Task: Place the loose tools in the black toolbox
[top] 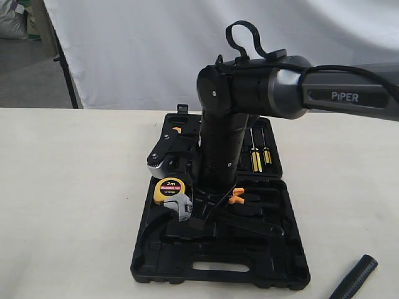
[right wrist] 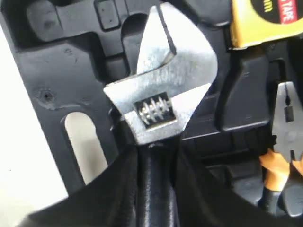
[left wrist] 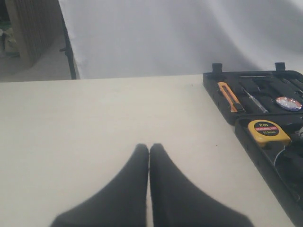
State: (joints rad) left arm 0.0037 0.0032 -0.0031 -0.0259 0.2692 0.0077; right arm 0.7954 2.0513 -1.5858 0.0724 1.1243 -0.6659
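The black toolbox [top: 187, 265] lies open on the table, its slot handle nearest the front. My right gripper [right wrist: 156, 149] is shut on the black handle of the silver adjustable wrench [right wrist: 161, 90] and holds it just over the near half of the toolbox [right wrist: 57, 66]. The wrench head [top: 181, 208] shows beside the yellow tape measure [top: 169, 189]. A black hammer handle [top: 355, 277] lies on the table at the front right, its head out of frame. A small bluish tape roll [left wrist: 288, 103] sits in the far half. My left gripper [left wrist: 149, 146] is shut and empty over bare table.
Orange-handled pliers [right wrist: 284, 142] and two yellow screwdrivers [top: 257, 157] rest in the case. An orange utility knife [left wrist: 228, 96] lies in the far half. The right arm [top: 249, 87] hangs over the middle of the toolbox. A white backdrop stands behind the table.
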